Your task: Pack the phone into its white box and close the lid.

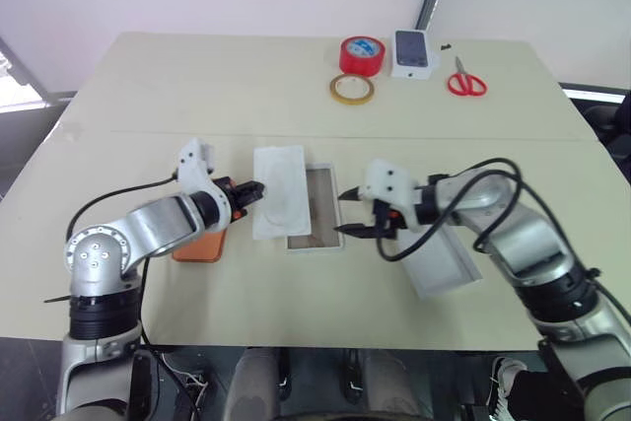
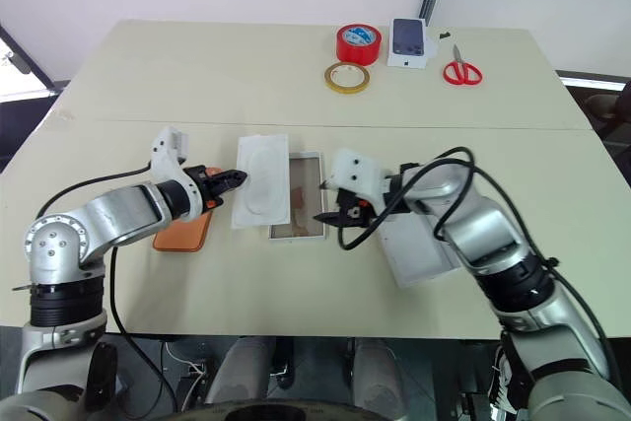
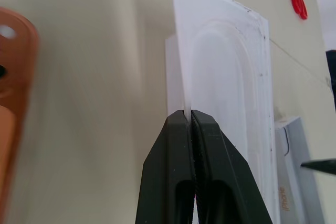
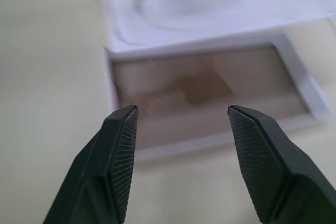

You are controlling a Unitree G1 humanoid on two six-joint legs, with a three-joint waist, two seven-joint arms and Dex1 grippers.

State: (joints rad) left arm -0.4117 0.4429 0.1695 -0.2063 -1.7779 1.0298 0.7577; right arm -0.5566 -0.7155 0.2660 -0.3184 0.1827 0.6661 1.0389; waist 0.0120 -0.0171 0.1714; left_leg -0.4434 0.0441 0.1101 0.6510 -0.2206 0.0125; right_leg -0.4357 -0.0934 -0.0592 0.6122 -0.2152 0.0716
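The left gripper [image 1: 258,187] was clamped on one edge of the insert [image 1: 280,190], a flat white moulded sheet with an oval recess; in the left wrist view its two fingers [image 3: 173,171] met with the thin sheet pinched between them. The insert was held beside the box [image 1: 317,208] on its left and overlapped the box's left wall. The box, a shallow white tray with a brownish floor, lay near the middle of the tabletop [image 1: 197,76], somewhat toward the front edge, with nothing on its visible floor. The right gripper [image 1: 347,214] hovered at the box's right side, its fingers [image 4: 118,150] spread apart and gripping nothing; the right wrist view looked between them onto the tray floor. The phone [image 1: 202,245], orange, lay flat on the tabletop left of the box, largely hidden under the left forearm, apart from the box. The lid [image 1: 441,263], a white shell, rested on the tabletop right of the box, toward the front edge, beneath the right arm. Along the far edge stood a red tape roll [image 1: 362,54], with a yellowish tape ring [image 1: 352,89] just in front of it, a small white carton [image 1: 414,52] bearing a dark phone picture to its right, and red-handled scissors [image 1: 465,80] toward the far right corner.
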